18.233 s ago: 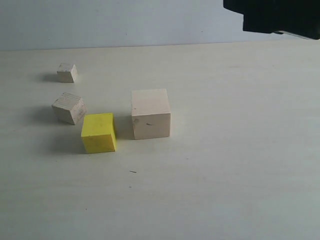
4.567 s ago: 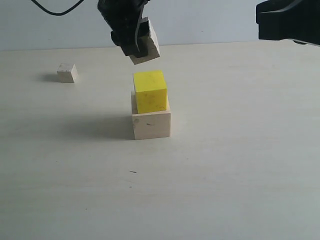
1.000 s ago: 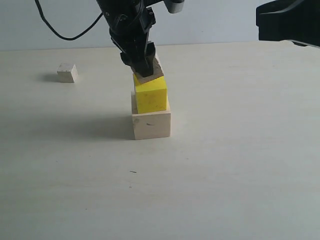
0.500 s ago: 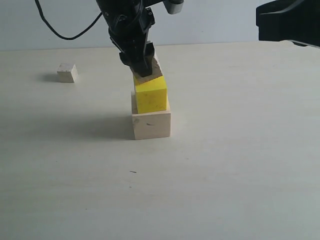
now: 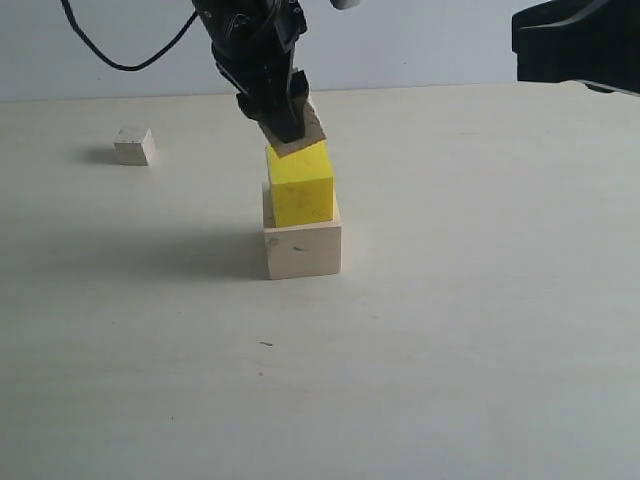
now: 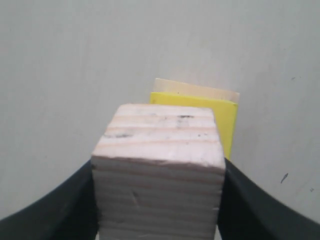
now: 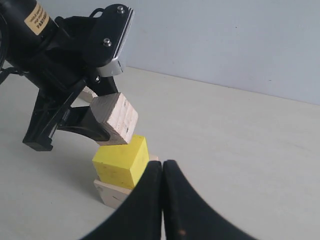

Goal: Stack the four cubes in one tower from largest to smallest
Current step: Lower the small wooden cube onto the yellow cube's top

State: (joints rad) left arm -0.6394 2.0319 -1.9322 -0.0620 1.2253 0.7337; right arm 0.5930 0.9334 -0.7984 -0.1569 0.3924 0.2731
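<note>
The large pale wood cube (image 5: 302, 250) stands on the table with the bright yellow cube (image 5: 300, 186) on top of it. My left gripper (image 5: 282, 118) is shut on the grainy grey-tan wood cube (image 5: 298, 130) and holds it tilted just over the yellow cube. Its low corner is at the yellow top; contact is unclear. In the left wrist view the grainy cube (image 6: 160, 170) fills the jaws, with the yellow cube (image 6: 222, 117) behind it. The tiny pale wood cube (image 5: 133, 146) lies alone at the far left. My right gripper (image 7: 162, 167) is shut and empty, off to the right of the stack.
The right arm's black body (image 5: 580, 45) hangs at the upper right of the exterior view. A black cable (image 5: 120, 62) loops behind the left arm. A pale wall (image 5: 420, 40) closes the far edge of the table (image 5: 450, 350).
The left gripper has risen slightly with the grainy cube, which pressed lower on the yellow cube a second ago. The yellow cube sits as it did then. The right arm has moved a little since the first picture.
</note>
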